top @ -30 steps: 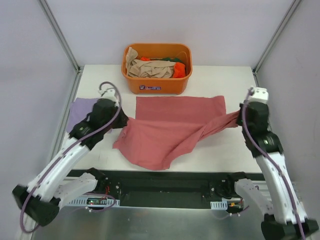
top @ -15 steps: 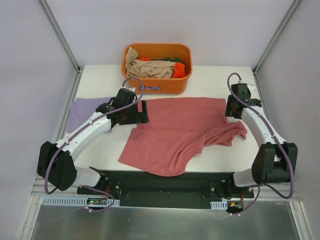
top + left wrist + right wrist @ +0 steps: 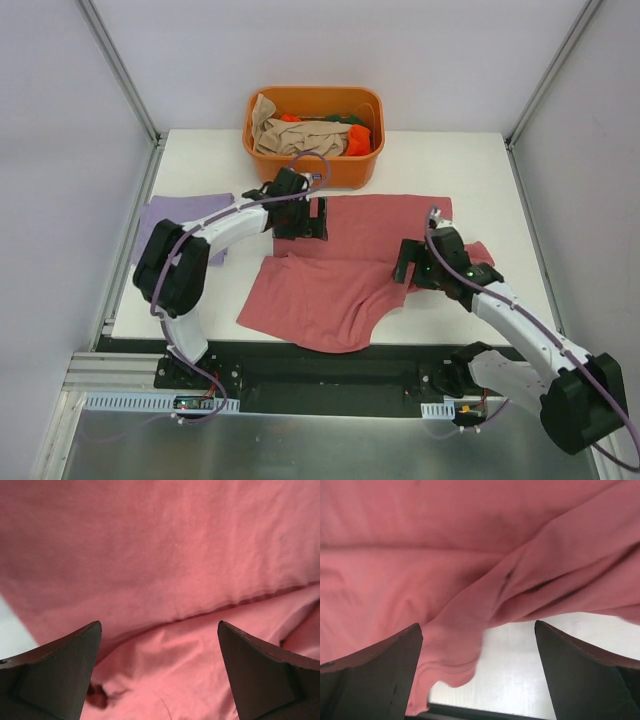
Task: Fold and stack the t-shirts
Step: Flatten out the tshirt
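A dusty rose-red t-shirt [image 3: 345,265] lies rumpled across the middle of the white table, its upper half flat and its lower half folded over with creases. My left gripper [image 3: 316,218] hangs open over the shirt's upper left part; in the left wrist view the gripper [image 3: 160,675] has red cloth [image 3: 165,570] below it and nothing between its fingers. My right gripper [image 3: 404,263] stands open at the shirt's right side. In the right wrist view the gripper [image 3: 477,672] frames a loose red cloth edge [image 3: 455,650] over bare table. A pale lavender t-shirt [image 3: 180,215] lies flat at the left.
An orange plastic tub [image 3: 350,172] stands at the back centre, just behind my left gripper, holding a beige shirt [image 3: 290,135] and orange cloth [image 3: 357,140]. Metal frame posts rise at both back corners. The table's front edge [image 3: 330,345] lies close below the red shirt.
Both grippers have opened and let go of the red shirt, which has dropped slack onto the table. The left arm swung right over the shirt's top left; the right arm came inward and nearer.
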You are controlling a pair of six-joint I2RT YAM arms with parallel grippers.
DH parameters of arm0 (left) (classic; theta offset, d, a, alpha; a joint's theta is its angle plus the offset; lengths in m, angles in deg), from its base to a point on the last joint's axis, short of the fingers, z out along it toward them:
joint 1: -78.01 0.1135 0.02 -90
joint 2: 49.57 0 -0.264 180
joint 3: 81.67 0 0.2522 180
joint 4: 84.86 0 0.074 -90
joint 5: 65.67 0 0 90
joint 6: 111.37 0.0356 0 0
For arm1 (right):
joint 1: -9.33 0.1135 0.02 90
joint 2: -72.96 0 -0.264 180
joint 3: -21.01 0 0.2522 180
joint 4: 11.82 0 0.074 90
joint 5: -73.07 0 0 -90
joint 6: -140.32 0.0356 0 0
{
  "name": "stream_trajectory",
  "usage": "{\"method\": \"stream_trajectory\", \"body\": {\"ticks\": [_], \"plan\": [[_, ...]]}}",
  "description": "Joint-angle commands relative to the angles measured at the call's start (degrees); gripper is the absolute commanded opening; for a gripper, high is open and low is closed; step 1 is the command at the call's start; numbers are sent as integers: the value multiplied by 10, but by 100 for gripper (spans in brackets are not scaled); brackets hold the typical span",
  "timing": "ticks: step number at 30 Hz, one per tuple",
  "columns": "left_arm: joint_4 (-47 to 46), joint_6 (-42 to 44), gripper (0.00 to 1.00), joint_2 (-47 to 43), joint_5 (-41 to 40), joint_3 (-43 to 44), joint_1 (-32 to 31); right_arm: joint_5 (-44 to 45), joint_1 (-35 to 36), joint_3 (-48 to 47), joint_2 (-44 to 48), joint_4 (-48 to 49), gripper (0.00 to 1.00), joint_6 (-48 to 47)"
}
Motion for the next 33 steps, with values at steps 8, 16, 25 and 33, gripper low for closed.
{"method": "stream_trajectory", "body": {"ticks": [8, 16, 25, 33], "plan": [[-54, -75, 99, 15, -37, -108, -90, 2, 48, -72, -228, 60, 96, 17], [-254, -216, 99, -56, 80, -252, -207, -93, 10, -245, -445, 163, 91, -107], [-243, -151, 99, -53, 39, -121, -237, -170, -49, -379, -472, 151, 91, -198], [-187, -97, 99, -197, -80, -235, -219, -56, -47, -191, -224, 64, 96, -118]]}}
